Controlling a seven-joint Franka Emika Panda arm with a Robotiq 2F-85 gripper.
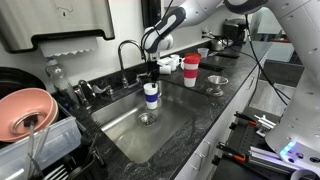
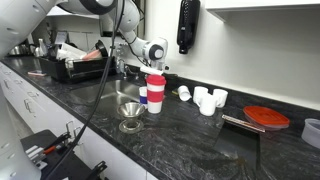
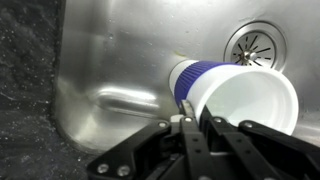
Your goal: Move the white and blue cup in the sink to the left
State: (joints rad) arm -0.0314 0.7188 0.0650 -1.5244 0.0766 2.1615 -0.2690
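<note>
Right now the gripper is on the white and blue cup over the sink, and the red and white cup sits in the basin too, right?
Not quite. The red and white cup stands on the countertop beside the sink, not in the basin; an exterior view shows it. The gripper is indeed on the white and blue cup over the sink.

A dark speckled stone tabletop [image 1: 235, 90] runs diagonally through both exterior views, glossy enough to catch pale highlights. Behind it stands a plain, light wall [image 2: 250, 55], evenly lit. At the upper left of an exterior view a grey dispenser [image 1: 55, 25] hangs on the wall. At the top middle of an exterior view a black fixture [image 2: 186, 25] hangs beside a white shelf edge [image 2: 265, 7]. White cabinet fronts [image 2: 15, 100] sit under the tabletop at lower left.
</note>
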